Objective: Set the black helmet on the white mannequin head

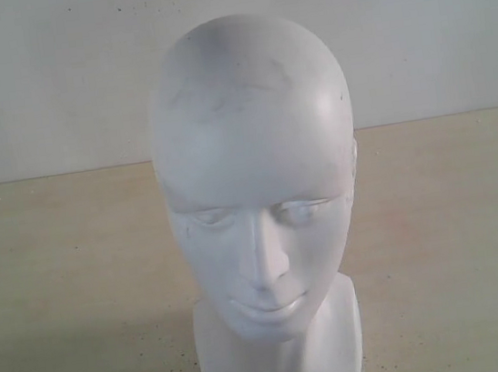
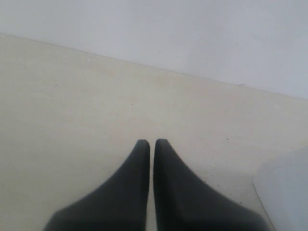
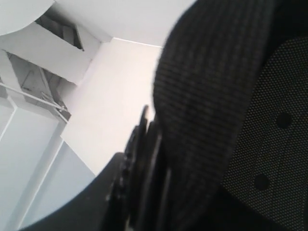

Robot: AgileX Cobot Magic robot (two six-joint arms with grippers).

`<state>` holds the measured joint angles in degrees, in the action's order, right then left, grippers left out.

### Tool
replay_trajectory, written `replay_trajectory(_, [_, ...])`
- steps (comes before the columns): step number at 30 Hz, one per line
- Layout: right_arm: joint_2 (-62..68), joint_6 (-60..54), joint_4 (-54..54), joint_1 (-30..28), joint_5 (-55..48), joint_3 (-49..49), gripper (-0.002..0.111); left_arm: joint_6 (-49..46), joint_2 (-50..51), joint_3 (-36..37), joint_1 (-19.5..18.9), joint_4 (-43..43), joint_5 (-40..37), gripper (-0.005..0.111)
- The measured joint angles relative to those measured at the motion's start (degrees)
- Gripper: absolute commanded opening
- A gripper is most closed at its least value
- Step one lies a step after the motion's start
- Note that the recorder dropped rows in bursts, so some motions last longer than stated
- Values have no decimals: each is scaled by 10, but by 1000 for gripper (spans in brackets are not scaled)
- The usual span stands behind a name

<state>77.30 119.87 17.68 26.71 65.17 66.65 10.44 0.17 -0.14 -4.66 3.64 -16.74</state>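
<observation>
The white mannequin head (image 1: 259,194) stands upright on the table, filling the middle of the exterior view, face towards the camera and bare on top. Neither arm nor the helmet shows in that view. In the right wrist view the black helmet (image 3: 216,91) fills the right and lower part of the picture: ribbed inner padding and dotted mesh lining, very close. My right gripper (image 3: 144,149) is shut on the helmet's layered rim, with one dark finger (image 3: 91,202) showing beside it. My left gripper (image 2: 152,142) is shut on nothing, hanging over bare table.
The pale wooden table (image 1: 70,292) runs back to a white wall (image 1: 51,74). A blurred white shape (image 2: 285,192), perhaps the mannequin's base, sits at the edge of the left wrist view. Past the helmet, the right wrist view shows ceiling and wall panels (image 3: 57,53).
</observation>
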Motion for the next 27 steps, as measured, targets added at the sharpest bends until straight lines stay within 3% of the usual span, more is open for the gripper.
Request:
replay_trajectory(22, [-13, 5, -1, -40, 4, -1, 0, 0, 0, 0, 0, 0, 0, 4])
replay_trajectory(27, [-14, 5, -6, -40, 11, -41, 0, 0, 0, 0, 0, 0, 0, 4])
